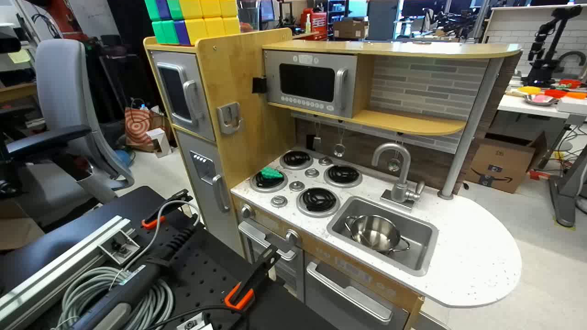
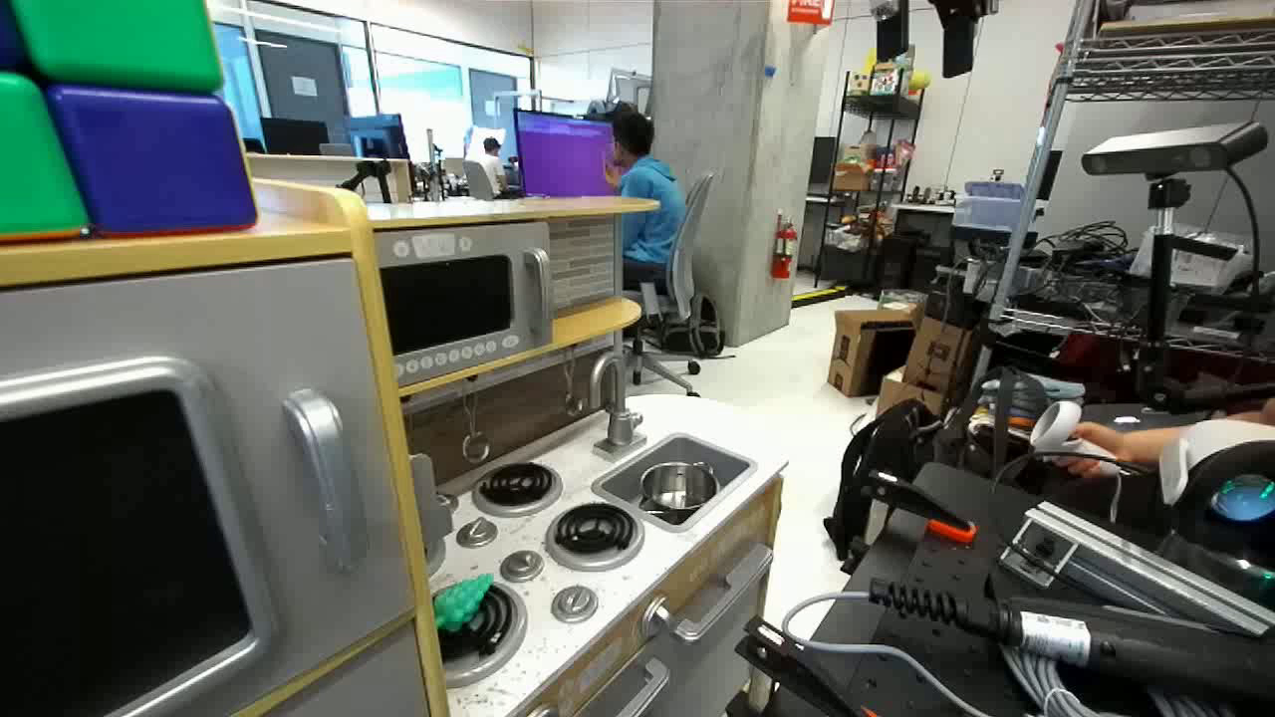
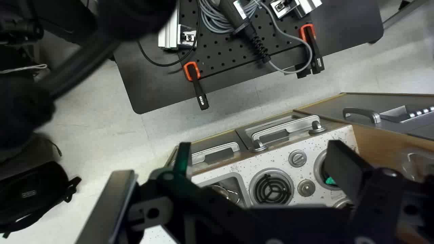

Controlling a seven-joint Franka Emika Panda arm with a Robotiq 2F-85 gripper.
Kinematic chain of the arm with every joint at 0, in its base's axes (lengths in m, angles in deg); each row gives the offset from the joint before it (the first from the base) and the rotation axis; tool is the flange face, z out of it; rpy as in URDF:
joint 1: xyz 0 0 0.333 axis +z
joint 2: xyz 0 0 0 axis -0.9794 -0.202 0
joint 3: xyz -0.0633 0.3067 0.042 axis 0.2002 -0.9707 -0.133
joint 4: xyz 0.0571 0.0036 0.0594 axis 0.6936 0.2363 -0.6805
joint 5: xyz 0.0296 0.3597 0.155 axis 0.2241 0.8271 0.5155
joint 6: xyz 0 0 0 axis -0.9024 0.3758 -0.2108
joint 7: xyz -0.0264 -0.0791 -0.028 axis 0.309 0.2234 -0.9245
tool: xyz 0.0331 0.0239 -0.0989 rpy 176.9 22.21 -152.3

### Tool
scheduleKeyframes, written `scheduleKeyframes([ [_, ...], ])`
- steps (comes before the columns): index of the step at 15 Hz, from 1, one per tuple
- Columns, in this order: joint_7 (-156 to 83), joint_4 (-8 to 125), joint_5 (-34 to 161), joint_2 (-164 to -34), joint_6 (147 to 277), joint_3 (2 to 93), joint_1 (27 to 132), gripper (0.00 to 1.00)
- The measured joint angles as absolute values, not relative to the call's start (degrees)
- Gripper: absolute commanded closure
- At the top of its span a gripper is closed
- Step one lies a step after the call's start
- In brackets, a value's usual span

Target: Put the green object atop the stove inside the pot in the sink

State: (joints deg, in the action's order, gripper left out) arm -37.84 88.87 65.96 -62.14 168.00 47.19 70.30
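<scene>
The bright-green lumpy object [image 1: 271,173] lies on a burner of the white stove [image 1: 263,197], next to the tall cabinet. It also shows in an exterior view [image 2: 463,601]. In the wrist view only a small part of the green object [image 3: 330,181] shows behind a finger. The silver pot [image 1: 376,233] stands upright in the metal sink [image 1: 421,252]; it also shows in an exterior view [image 2: 679,486]. In the wrist view the pot [image 3: 220,190] is mostly hidden by the gripper. My gripper [image 3: 261,150] is open and empty, above the counter; it is outside exterior view 1 but shows at the top of exterior view 2.
The faucet [image 1: 398,172] rises behind the sink. The microwave [image 1: 312,82] and a wooden shelf [image 1: 412,121] overhang the back. The tall cabinet [image 1: 247,119] borders the stove. A black table [image 3: 149,91] with orange-tipped clamps [image 3: 196,84] and cables stands in front.
</scene>
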Motion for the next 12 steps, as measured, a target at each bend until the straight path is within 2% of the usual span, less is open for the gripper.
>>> scheduleKeyframes([
  [12, -38.0, 89.1, 66.0, -62.0, 169.2, 47.2, 70.3, 0.00],
])
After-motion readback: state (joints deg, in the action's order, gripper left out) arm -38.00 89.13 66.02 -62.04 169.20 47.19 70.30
